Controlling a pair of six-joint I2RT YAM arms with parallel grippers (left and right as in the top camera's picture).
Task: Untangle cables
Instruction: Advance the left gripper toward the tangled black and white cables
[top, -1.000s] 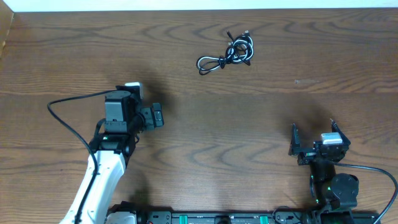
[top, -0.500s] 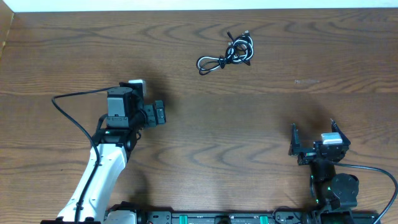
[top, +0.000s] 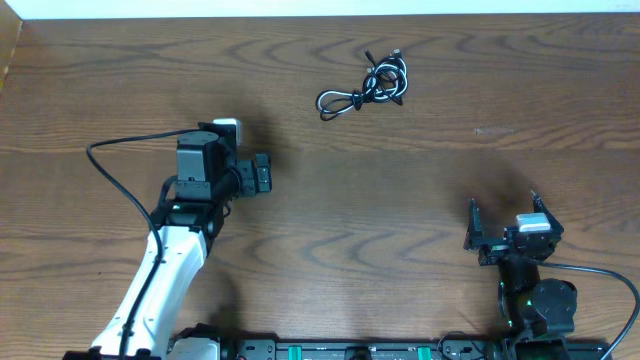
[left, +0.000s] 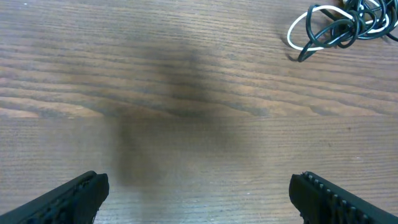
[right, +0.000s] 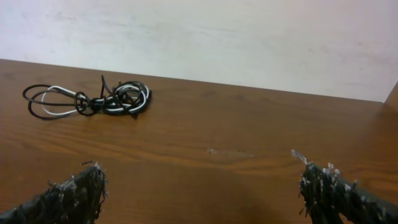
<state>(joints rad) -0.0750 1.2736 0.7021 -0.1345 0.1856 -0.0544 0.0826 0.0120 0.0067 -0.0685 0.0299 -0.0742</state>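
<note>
Overhead: cables (top: 365, 88) lie in one black-and-white knot on the table (top: 420, 170). Left gripper (top: 266, 173), jaws spread and empty, sits left of the cables, robot-side. Right gripper (top: 503, 210), jaws spread and empty, is well apart from them, right.

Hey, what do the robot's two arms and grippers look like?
The left arm has a white link, a black boxy wrist and a thin black cable looping beside it. The right arm is black, with a pale block on top. The left gripper and right gripper each have two black fingers, the right's rough-textured.
</note>
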